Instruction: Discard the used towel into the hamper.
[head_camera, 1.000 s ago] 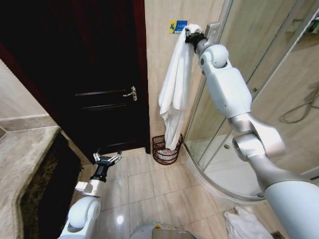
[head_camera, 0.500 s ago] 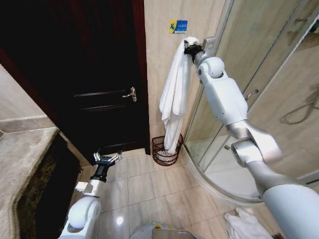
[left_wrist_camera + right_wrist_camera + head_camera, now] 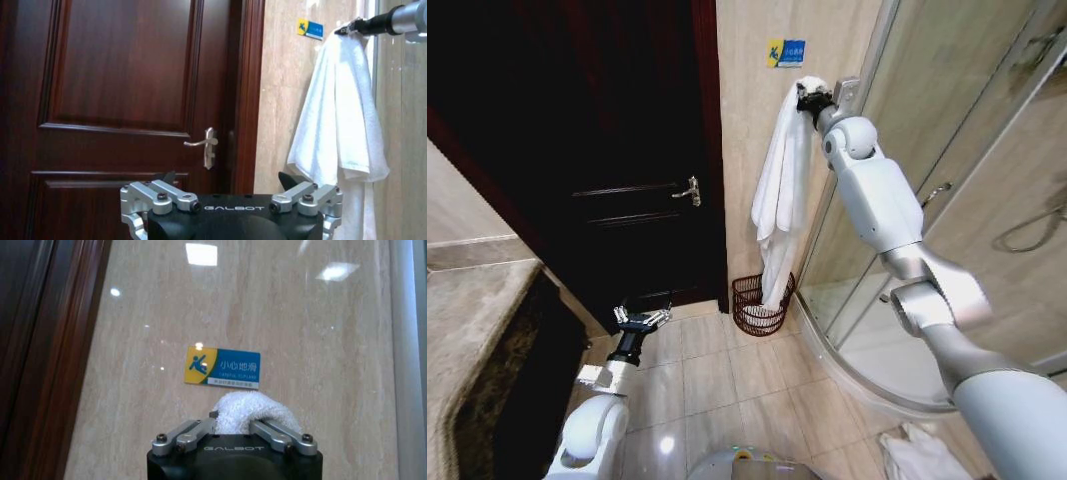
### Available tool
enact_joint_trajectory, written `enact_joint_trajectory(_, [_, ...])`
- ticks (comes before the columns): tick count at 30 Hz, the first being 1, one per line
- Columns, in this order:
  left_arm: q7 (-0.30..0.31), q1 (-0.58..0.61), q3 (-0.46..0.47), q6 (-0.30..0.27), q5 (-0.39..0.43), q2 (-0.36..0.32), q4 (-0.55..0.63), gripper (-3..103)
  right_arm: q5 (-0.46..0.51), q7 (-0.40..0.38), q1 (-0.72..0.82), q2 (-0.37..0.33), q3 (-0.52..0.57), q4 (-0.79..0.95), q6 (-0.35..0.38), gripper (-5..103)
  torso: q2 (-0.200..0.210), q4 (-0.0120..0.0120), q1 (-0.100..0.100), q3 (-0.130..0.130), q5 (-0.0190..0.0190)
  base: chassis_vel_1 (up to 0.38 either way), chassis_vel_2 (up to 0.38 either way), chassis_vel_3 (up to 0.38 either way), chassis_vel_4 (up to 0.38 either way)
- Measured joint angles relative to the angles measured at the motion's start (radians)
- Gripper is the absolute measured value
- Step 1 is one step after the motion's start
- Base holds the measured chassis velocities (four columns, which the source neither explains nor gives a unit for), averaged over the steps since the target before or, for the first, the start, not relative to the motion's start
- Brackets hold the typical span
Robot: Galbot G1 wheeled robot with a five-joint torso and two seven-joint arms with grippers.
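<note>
Towel held high over the basket

Head view: the hamper (image 3: 760,304) sits on the floor by the wall, with the towel's (image 3: 779,185) bottom end hanging into it. At 12 o'clock the right gripper (image 3: 811,97) pinches the towel's top. The left gripper (image 3: 640,320) waits low at 7 o'clock, fingers spread, near the dark door (image 3: 607,150).
Left wrist view: the white towel (image 3: 340,125) hangs long and folded.
Right wrist view: fingers (image 3: 267,432) squeeze a fluffy white bunch (image 3: 248,410) below a blue sign (image 3: 221,367).
</note>
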State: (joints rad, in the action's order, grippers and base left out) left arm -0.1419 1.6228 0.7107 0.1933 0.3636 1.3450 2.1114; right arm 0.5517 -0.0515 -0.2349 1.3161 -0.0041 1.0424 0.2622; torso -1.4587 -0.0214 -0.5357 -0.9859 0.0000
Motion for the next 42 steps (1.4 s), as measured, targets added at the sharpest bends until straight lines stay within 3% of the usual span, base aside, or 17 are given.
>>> enact_joint_trajectory(8, [0.000,0.002,0.001,0.000,0.000,0.002,0.000,100,-0.004,-0.004,0.001,0.004,-0.004,-0.013,-0.007,4,0.000,-0.0001,0.000,0.000,0.0002,0.000,0.000,0.000,0.000])
enact_joint_trajectory(23, [-0.001,0.010,0.002,0.004,0.000,0.008,0.011,100,0.012,-0.010,-0.136,0.014,-0.016,-0.067,0.003,4,0.000,-0.0003,0.000,0.000,-0.0002,-0.003,0.002,0.003,-0.002])
enact_joint_trajectory(42, [-0.002,0.014,0.005,0.019,0.003,0.009,-0.003,100,0.040,-0.044,0.045,-0.056,-0.071,0.092,0.009,4,0.000,-0.0002,0.000,0.000,0.0001,-0.003,0.001,0.002,-0.002])
